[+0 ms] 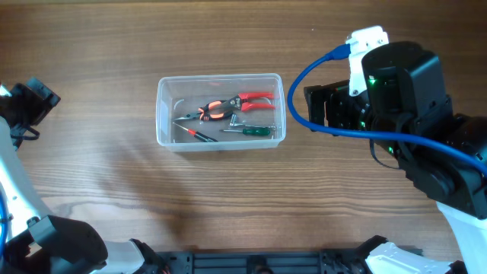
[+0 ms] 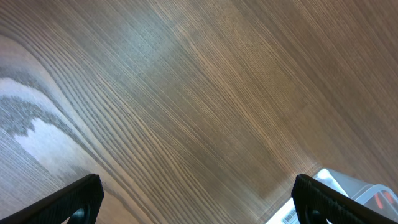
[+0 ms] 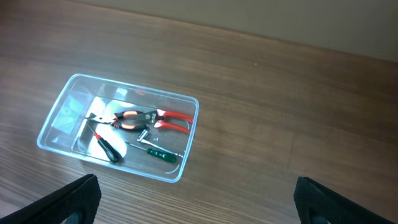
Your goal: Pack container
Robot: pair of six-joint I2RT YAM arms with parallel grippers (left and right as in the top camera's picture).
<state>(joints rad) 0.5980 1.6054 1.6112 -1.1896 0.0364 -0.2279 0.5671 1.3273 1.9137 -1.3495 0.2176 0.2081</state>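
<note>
The clear plastic container (image 1: 163, 114) stands on the wooden table a little left of centre; it also shows in the right wrist view (image 3: 53, 119). Inside lie red-handled pliers (image 1: 232, 104), a green-handled screwdriver (image 1: 256, 131) and a small red-and-black screwdriver (image 1: 199, 134). The right wrist view shows the pliers (image 3: 143, 118) and the green screwdriver (image 3: 163, 155) too. My right gripper (image 3: 196, 205) is open and empty, raised to the right of the container. My left gripper (image 2: 196, 202) is open and empty over bare wood at the far left.
The right arm (image 1: 403, 99) with its blue cable (image 1: 304, 91) fills the right side of the table. The left arm (image 1: 23, 106) is at the left edge. A white labelled object (image 2: 348, 186) shows at the lower right of the left wrist view.
</note>
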